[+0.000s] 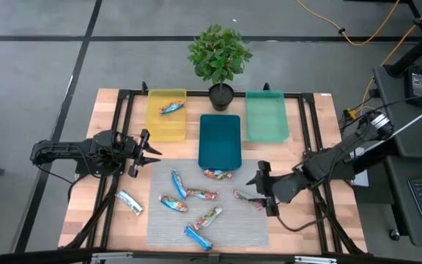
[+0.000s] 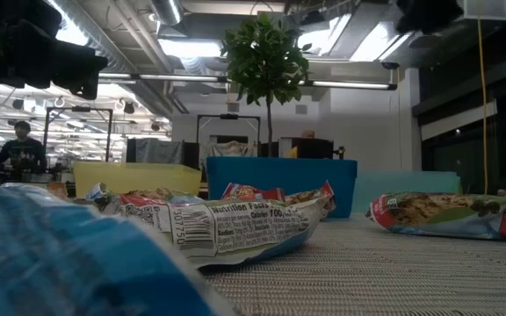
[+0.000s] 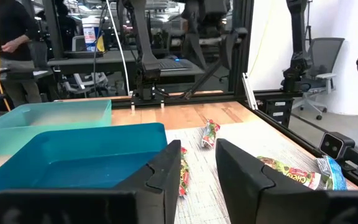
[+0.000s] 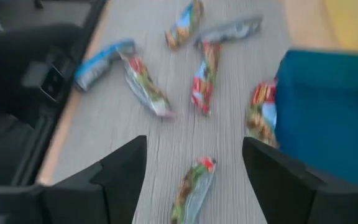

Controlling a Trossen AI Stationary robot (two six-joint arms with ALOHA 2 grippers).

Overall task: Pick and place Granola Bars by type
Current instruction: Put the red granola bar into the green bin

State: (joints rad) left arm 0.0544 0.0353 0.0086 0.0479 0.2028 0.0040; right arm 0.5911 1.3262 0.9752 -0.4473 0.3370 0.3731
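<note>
Several granola bars lie loose on the grey mat: red-orange ones, blue ones, and a silvery-white one on the wood left of the mat. One bar lies in the yellow tray. Another red-orange bar lies against the near edge of the dark teal tray. My right gripper hovers open over the mat's right side, above a red-orange bar that lies flat on the mat. My left gripper waits open at the table's left, pointing level, with nothing between its fingers.
A light green tray stands right of the dark teal one, and a potted plant stands behind the trays. A black frame rail borders the table. A person shows in the room beyond.
</note>
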